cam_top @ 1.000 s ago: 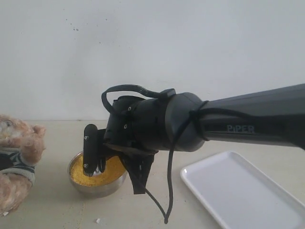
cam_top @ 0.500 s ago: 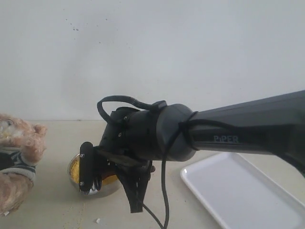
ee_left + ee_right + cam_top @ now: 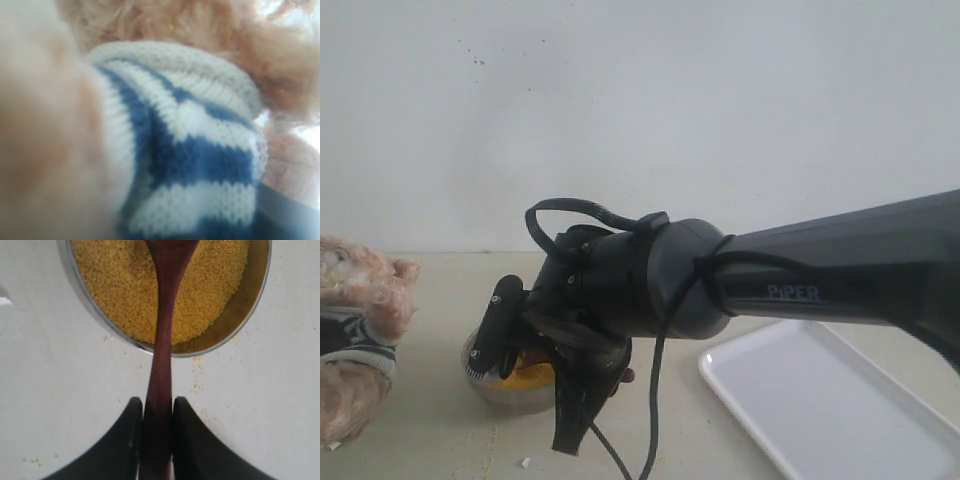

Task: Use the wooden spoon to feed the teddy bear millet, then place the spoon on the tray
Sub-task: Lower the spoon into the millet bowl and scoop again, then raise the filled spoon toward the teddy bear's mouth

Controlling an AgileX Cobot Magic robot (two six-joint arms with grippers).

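Observation:
In the right wrist view my right gripper (image 3: 157,402) is shut on the thin handle of the wooden spoon (image 3: 162,340). The spoon reaches over the rim of the steel bowl (image 3: 90,305), above the millet (image 3: 120,285); its oval end is cut off by the frame edge. In the exterior view the right gripper (image 3: 498,335) hangs tilted over the bowl (image 3: 505,392). The teddy bear (image 3: 355,330) sits at the far left, apart from the spoon. Its striped shirt (image 3: 200,150) fills the left wrist view, where no fingers show. The tray (image 3: 830,410) lies at the right.
The thick black right arm (image 3: 800,280) crosses the exterior view from the right and hides much of the bowl. Its cable (image 3: 655,420) dangles down to the table. Loose millet grains (image 3: 197,372) are scattered on the pale tabletop beside the bowl.
My right arm has shifted left and lower over the bowl, and the wrist has rolled, so the fingers now lean instead of hanging straight. The bear and the tray have stayed put.

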